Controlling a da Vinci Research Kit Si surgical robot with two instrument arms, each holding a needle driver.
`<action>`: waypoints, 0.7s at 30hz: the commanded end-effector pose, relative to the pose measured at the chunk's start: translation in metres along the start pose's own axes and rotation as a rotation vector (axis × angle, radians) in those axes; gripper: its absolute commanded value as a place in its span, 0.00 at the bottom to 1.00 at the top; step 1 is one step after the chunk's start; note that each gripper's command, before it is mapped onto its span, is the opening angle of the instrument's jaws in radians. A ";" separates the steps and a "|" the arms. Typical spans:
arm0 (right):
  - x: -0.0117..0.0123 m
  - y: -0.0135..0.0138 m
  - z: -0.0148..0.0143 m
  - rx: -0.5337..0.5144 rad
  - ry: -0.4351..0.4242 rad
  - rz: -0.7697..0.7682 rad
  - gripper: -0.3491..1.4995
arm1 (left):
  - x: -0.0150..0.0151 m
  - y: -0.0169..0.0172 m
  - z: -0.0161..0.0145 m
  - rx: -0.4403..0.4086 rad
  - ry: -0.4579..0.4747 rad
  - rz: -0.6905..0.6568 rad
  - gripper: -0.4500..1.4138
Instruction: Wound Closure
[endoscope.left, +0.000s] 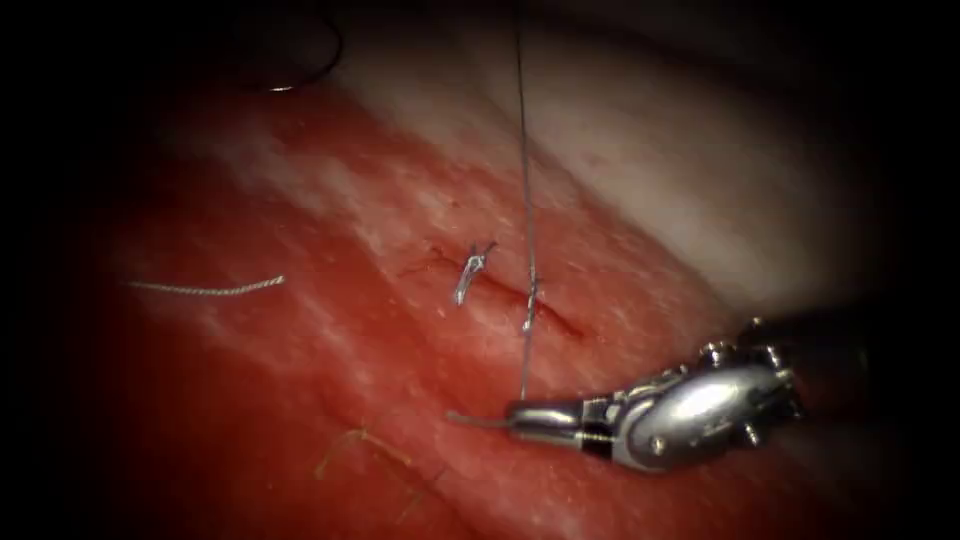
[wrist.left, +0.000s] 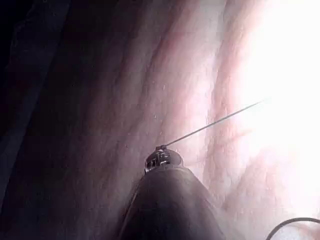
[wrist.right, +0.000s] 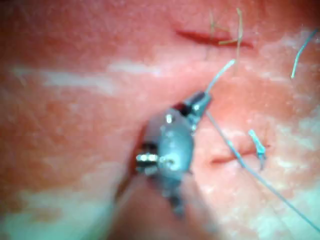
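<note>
My right pincer (endoscope.left: 520, 420) is clenched on the thread (endoscope.left: 527, 200), just below the cut (endoscope.left: 500, 285).
The thread runs straight up from it, crosses the cut at a stitch, and reaches my left pincer (wrist.left: 161, 148), which grips its far end. I can spot the needle.

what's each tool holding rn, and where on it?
Right tool: jaws shut on the thread near its free end, a short tail poking past. Left tool: grips the same thread's far end.
</note>
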 end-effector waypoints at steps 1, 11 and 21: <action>-0.0004 -0.0004 0.0008 -0.007 -0.004 0.026 0.00 | 0.0001 0.0002 0.0002 -0.010 -0.002 0.002 0.00; 0.0000 0.0003 0.0011 -0.045 -0.016 0.151 0.32 | 0.0026 0.0043 -0.0096 -0.105 0.002 -0.046 0.00; 0.0008 0.0024 0.0000 -0.143 0.000 0.350 0.88 | 0.0074 0.0096 -0.0217 -0.167 -0.007 -0.077 0.00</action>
